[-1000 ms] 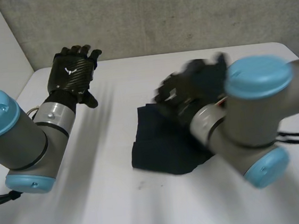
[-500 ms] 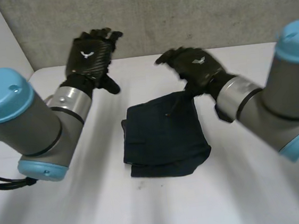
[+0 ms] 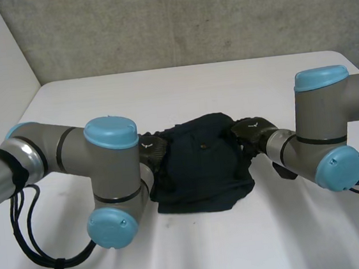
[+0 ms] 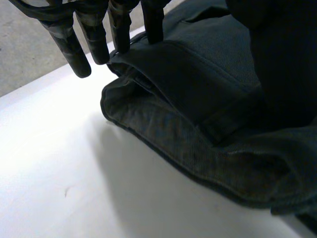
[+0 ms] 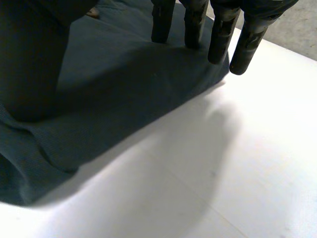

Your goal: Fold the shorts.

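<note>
while the shorts (image 3: pixel 202 167) lie folded in a dark navy bundle near the middle of the white bench (image 3: pixel 226 84), both hands sit low at its sides. left hand (image 3: pixel 150 148) is at the bundle's left edge, right hand (image 3: pixel 251 129) at its right edge, w/ the cloth between them. left arm (image 3: pixel 59 150) comes across from the left, its light-blue cap just beside the shorts. right arm (image 3: pixel 323 126) reaches in from the right.

left wrist view: fingers (image 4: pixel 72 49) are straight & a bit spread, tips down at a corner of the bundle. two tips touch the top fold's edge, the others hang over bare bench just beside it. thumb (image 4: pixel 282 59) is a dark mass over the cloth, well apart from the fingers, so this hand is spread, not clamped on the cloth. layers show at that corner: a flat upper flap over a thicker hem that lies on the bench.

right wrist view: fingers (image 5: pixel 193 25) are straight too, tips at or just past the bundle's edge. can't tell if they press the cloth or only hover. thumb (image 5: pixel 29 64) sits over the shorts, apart from the fingers, so this hand is spread as well. cloth here slopes down to a smooth folded edge on the bench.

grey wall (image 3: pixel 186 18) stands behind the bench.
</note>
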Motion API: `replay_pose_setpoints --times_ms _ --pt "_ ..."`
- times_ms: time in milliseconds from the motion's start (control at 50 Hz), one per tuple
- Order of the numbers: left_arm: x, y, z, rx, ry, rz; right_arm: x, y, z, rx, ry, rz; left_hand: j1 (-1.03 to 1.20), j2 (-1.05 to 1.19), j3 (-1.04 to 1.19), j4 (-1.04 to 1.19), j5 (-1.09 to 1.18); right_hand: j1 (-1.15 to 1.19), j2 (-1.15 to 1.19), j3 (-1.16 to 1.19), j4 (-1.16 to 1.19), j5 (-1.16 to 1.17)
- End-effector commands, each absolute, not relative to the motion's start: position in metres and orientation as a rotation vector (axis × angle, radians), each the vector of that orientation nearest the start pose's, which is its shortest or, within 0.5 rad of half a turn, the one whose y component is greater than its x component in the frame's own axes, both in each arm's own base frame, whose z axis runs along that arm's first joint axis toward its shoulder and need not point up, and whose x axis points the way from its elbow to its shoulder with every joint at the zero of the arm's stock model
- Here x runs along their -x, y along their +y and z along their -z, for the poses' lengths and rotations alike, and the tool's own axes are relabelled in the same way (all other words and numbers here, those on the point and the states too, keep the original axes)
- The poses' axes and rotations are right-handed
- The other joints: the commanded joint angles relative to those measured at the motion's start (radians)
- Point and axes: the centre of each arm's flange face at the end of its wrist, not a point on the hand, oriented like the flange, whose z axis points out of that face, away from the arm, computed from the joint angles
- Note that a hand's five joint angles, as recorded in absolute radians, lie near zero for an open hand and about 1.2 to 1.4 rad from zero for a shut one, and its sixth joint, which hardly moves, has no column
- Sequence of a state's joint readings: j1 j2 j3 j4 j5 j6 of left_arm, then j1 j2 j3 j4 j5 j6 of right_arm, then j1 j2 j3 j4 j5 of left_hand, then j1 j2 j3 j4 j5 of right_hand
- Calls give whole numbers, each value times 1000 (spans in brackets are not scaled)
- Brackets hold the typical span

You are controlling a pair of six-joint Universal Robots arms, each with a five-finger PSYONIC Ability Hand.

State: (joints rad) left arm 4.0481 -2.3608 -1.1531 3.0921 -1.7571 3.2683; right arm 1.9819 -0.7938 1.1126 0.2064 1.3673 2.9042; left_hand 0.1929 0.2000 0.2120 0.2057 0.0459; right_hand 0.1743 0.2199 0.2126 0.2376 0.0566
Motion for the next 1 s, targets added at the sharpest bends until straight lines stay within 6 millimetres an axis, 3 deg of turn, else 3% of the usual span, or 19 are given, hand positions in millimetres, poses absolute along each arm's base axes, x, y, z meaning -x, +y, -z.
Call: replay_pose_setpoints --times_ms 20,100,140,200,220,240,300,320,400,460,540,660,1000 --pt "353 -250 -135 -1017 2556 1782 -299 -316 -151 1000 2313 1487 3 -4 -16 -10 -25 0 -45 -38 -63 -57" --pt "355 -248 -151 -1025 2534 1830 -299 -315 -165 1006 2291 1536 0 -7 -19 -13 -27 0 -45 -38 -63 -57" --pt "353 -250 -165 -1003 2518 1876 -302 -311 -185 1005 2243 1590 0 -7 -19 -13 -27 0 -45 -38 -63 -57" --pt "346 -255 -201 -936 2465 1989 -304 -305 -217 984 2166 1685 0 -7 -19 -13 -27 0 -45 -38 -63 -57" --pt "342 -258 -212 -910 2448 2020 -301 -304 -239 961 2118 1769 0 -7 -19 -13 -27 0 -45 -38 -63 -57" --pt "331 -262 -237 -843 2407 2094 -300 -302 -250 942 2098 1810 -6 -13 -25 -19 -33 0 -45 -38 -63 -57" --pt "310 -265 -275 -739 2341 2193 -290 -298 -287 801 2048 1966 -12 -19 -31 -24 -39 0 -45 -38 -63 -57" --pt "298 -263 -297 -684 2294 2253 -286 -297 -295 754 2046 1997 -15 -22 -34 -27 -42 0 -45 -38 -63 -57" --pt "268 -251 -341 -577 2234 2363 -267 -281 -332 562 2033 2126 -18 -25 -37 -30 -45 0 -45 -38 -63 -57" --pt "245 -241 -354 -503 2282 2336 -249 -270 -346 477 2060 2181 -18 -25 -37 -31 -46 0 -45 -38 -63 -57" --pt "230 -228 -353 -462 2415 2228 -234 -262 -347 453 2132 2157 -18 -25 -37 -31 -46 0 -45 -38 -63 -57" --pt "228 -220 -349 -479 2490 2170 -224 -260 -346 443 2185 2124 -18 -25 -37 -31 -46 0 -45 -38 -63 -57" --pt "230 -227 -378 -457 2389 2301 -226 -255 -357 476 2115 2136 -18 -25 -37 -31 -46 0 -45 -38 -63 -57"
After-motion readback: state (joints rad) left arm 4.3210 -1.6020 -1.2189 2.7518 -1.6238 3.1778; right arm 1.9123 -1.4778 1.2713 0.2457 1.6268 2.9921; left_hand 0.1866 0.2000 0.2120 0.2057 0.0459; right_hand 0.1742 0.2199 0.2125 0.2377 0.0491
